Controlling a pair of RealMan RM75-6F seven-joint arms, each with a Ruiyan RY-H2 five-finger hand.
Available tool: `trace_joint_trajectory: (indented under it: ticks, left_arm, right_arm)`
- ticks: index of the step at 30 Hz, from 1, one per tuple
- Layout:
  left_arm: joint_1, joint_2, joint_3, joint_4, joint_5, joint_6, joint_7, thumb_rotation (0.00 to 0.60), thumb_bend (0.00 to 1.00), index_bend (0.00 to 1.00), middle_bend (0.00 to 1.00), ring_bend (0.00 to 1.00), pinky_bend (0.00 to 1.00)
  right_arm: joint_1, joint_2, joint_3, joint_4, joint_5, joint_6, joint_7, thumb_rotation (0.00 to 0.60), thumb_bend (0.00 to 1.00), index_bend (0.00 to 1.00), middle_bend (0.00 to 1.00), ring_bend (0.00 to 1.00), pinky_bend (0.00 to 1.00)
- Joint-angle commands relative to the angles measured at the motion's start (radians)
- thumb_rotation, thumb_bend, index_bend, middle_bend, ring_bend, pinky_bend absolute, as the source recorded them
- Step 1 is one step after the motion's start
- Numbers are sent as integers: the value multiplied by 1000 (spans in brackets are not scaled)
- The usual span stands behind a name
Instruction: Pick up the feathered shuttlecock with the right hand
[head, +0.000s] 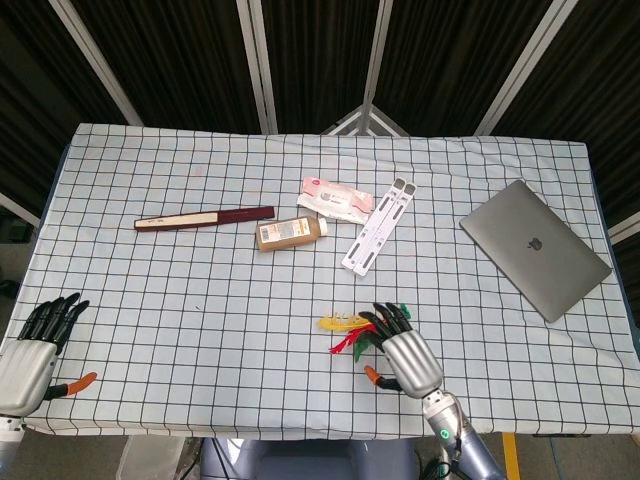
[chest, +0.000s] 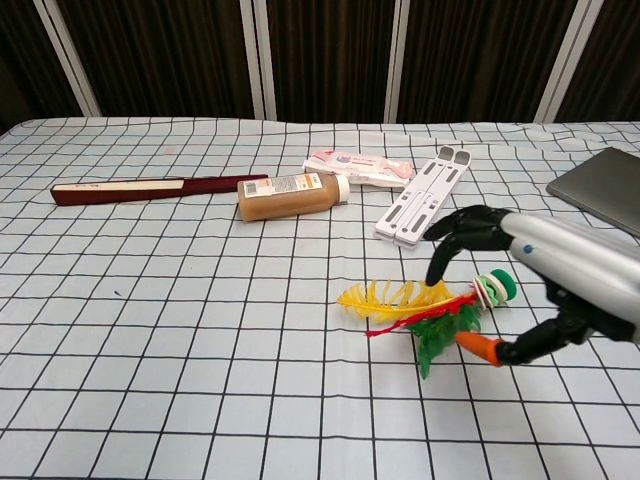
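My right robot hand over the shuttlecock

The feathered shuttlecock (chest: 430, 308) lies flat on the checked table (head: 150, 300), yellow and red feathers pointing toward my left, green feathers toward the near edge, its white and green base at the end toward my right. My right robot hand (chest: 520, 270) hovers just above that base end, fingers (chest: 455, 235) spread and curved down over the feathers, the orange-tipped thumb (chest: 478, 346) low on the near side of the shuttlecock. Nothing sits between thumb and fingers, so the hand is wide and holds nothing; from the chest view I cannot tell whether any fingertip touches the feathers.

Beyond the shuttlecock, toward the far edge, a white folded stand (head: 379, 224) lies at a slant. Just to the left of the stand is a flat pink and white packet (head: 336, 198), and nearer to the shuttlecock than the packet a brown bottle (head: 291, 233) lies on its side. Further left of the bottle rests a long dark red folded fan (head: 203, 217). Well to the right of the shuttlecock a closed grey laptop (head: 534, 248) sits near the table's right edge.

My left robot hand (head: 32, 345) is well apart from the shuttlecock, at the near left corner of the table, fingers spread, empty
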Motion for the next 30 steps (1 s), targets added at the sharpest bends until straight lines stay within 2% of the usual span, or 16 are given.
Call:
trace_joint_trajectory:
  ticks: [1,7,13,19,30]
  left_arm:
    - [0,0,0,-1,0,-1,-1,600,0,0,0,0,0]
    - [-1,1,0,-1,-1,-1,-3,600,0,0,0,0,0]
    - [-2,2,1,-2,-1,-4,-8,600,0,0,0,0,0]
    - [-4,4,2,-4,-1,-6,-13,600,0,0,0,0,0]
    - [-4,7,4,-6,-2,-9,-16,600,0,0,0,0,0]
  right_arm:
    - [21,-63,6,26,21,-22,-32,600,365,416,189,0,0]
    - [38,-149,16,82,54,-35,-63,600,366,445,205,0,0]
    - [44,-215,31,160,68,-18,-38,600,365,454,208,0,0]
    - [50,-246,31,202,64,-9,-19,600,365,458,213,0,0]
    - [64,-290,46,267,91,-13,-1,600,381,535,237,0,0]
